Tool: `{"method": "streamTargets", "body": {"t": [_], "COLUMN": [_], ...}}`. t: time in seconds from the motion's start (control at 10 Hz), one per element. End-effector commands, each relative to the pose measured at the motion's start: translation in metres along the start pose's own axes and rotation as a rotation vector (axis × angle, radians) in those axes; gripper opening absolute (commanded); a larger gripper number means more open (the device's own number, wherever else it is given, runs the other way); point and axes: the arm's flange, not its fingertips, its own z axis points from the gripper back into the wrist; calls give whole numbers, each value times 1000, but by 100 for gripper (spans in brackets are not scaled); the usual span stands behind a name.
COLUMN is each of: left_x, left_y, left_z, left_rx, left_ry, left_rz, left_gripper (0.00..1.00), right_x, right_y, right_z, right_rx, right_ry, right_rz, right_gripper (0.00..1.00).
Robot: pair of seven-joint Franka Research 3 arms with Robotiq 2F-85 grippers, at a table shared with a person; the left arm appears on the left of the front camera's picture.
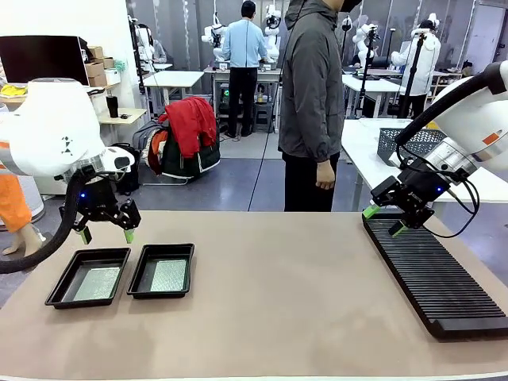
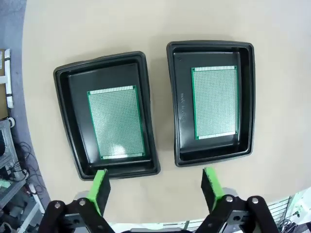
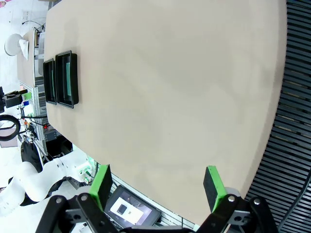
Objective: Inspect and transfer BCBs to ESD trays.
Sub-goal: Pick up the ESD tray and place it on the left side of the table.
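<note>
Front view, lower left of frame: two ESD trays side by side on the desk (image 1: 278, 317), left tray (image 1: 88, 277) & right tray (image 1: 162, 271), just apart, not touching. Each holds one BCB lying flat on its floor: left BCB (image 1: 98, 283), right BCB (image 1: 168, 275).

Left gripper (image 1: 106, 235) hangs above the trays at left of frame, jaws wide open, nothing in them. In left wrist view both trays sit in mid-frame, left tray (image 2: 65, 116) a bit tilted vs right tray (image 2: 248, 97), boards (image 2: 116, 121) & (image 2: 215, 102) centred in each; green pads (image 2: 99, 190) at bottom edge, well apart, empty.

Right gripper (image 1: 384, 221) at mid-right of front view, over the far end of a long black ribbed rack (image 1: 436, 278), jaws wide open, holding nothing. Right wrist view: rack (image 3: 291, 121) along right edge, trays (image 3: 60, 80) small at upper left.

Person in dark jacket (image 1: 311, 95) stands behind desk, top centre.
</note>
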Motion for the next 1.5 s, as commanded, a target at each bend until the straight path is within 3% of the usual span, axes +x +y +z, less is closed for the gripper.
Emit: {"method": "streamTargets", "body": {"t": [0.0,1.4], "left_x": [2,0], "left_y": [-3,0], "left_z": [7,3], "left_rx": [34,4], "left_ry": [14,4], "left_rz": [25,-2], "left_gripper": [100,100], "right_x": [0,0], "right_y": [3,3], "right_z": [-1,-1], "right_rx": [-5,-5], "right_ry": [-11,-11], "right_rz": [-23,-23], "right_gripper": [100,100]}}
